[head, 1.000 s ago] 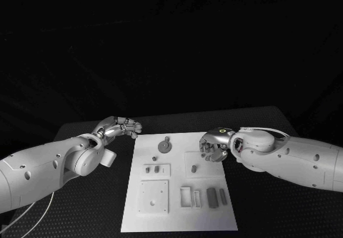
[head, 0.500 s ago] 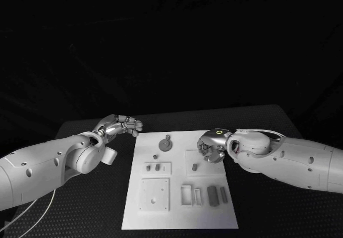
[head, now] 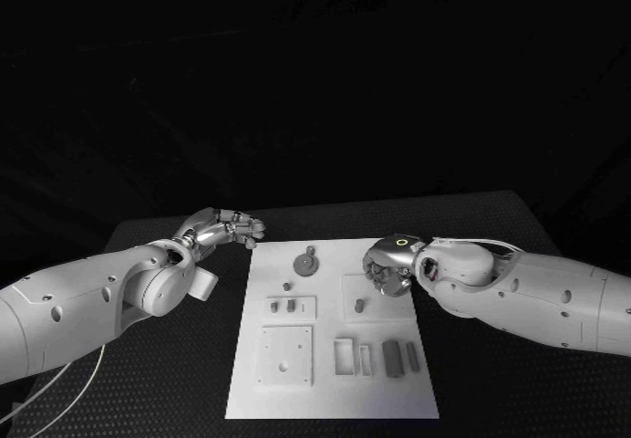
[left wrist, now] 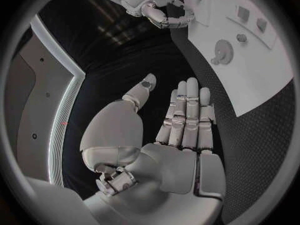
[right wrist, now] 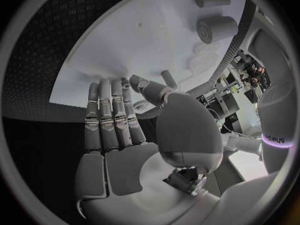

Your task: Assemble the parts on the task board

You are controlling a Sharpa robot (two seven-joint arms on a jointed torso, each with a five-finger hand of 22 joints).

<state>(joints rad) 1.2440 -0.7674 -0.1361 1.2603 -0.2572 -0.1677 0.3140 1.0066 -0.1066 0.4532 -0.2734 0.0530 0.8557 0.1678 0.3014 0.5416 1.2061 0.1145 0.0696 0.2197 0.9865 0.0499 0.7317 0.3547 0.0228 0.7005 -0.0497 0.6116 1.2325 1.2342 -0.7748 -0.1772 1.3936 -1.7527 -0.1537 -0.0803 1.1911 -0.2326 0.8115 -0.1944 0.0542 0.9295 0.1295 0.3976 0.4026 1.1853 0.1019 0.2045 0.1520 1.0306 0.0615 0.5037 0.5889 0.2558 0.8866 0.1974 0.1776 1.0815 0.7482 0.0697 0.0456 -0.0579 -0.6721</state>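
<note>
The white task board [head: 336, 388] lies in the middle of the black table. On it are a round gear-like part [head: 305, 265], two small pegs [head: 282, 307], a single peg [head: 357, 307] and dark bars [head: 392, 358]. My right hand [head: 390, 266] hovers over the board's far right area, just beyond the single peg. In the right wrist view its fingers [right wrist: 109, 120] are straight and hold nothing, with a peg [right wrist: 167, 78] standing past the thumb. My left hand [head: 226, 228] hangs off the board's far left corner, fingers [left wrist: 184, 115] extended and empty.
A square plate with holes [head: 284, 356] and a slotted frame [head: 345, 358] sit on the board's near half. The black textured table [head: 158, 401] stretches on both sides of the board. The left wrist view shows the board [left wrist: 250, 80] and the right hand [left wrist: 164, 12].
The whole view has shifted slightly. The right hand has edged a little down and to the left. The left hand stays by the far left corner.
</note>
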